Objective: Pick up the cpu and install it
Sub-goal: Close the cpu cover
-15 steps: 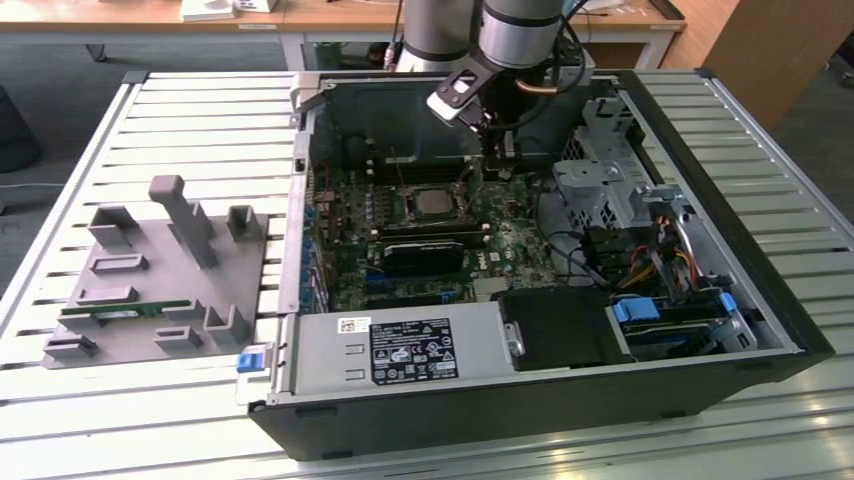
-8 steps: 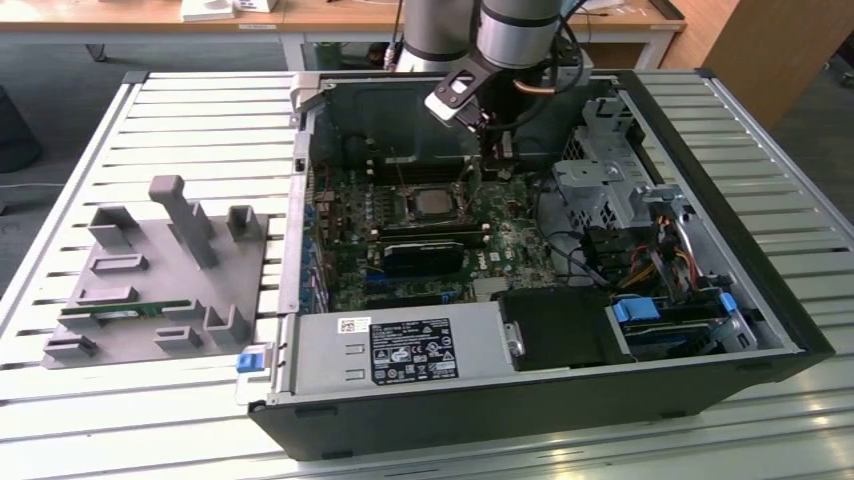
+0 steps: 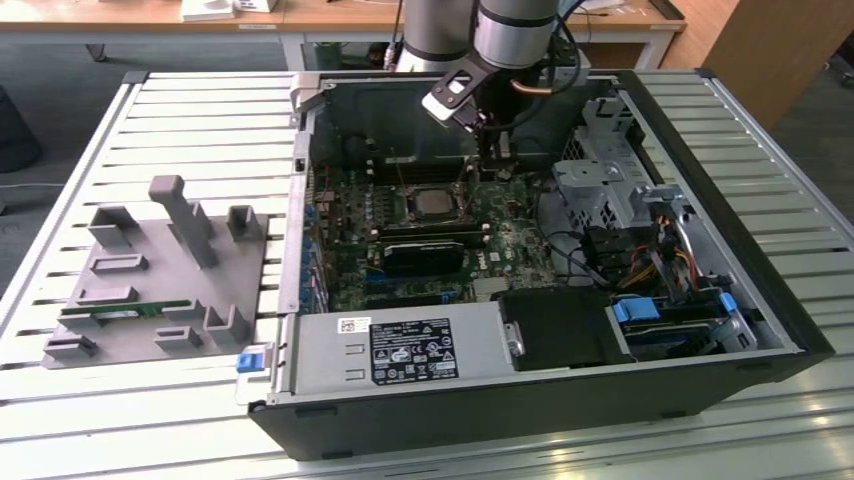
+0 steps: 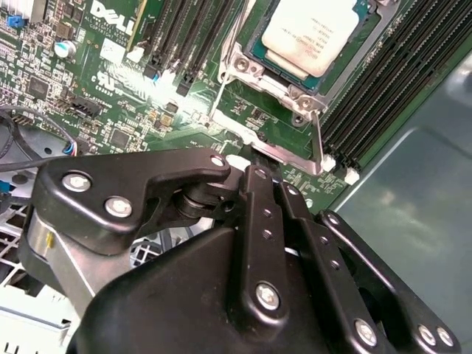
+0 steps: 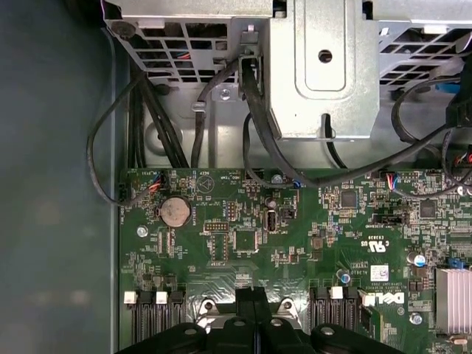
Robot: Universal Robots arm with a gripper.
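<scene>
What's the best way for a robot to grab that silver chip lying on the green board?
Probably by two opposite edges of the cpu, coming straight down from above: it lies flat and face up, with a metal frame close around it, so nothing can reach in from the side.

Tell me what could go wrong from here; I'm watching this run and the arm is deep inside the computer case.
1. The gripper sits low over the motherboard just beside the socket; drifting down, it might strike the socket frame or small board parts.
2. The cpu lies in the socket, and a knock to the frame could perhaps disturb it.
3. Loose black cables hang by the drive cage near the arm and could snag.
</scene>
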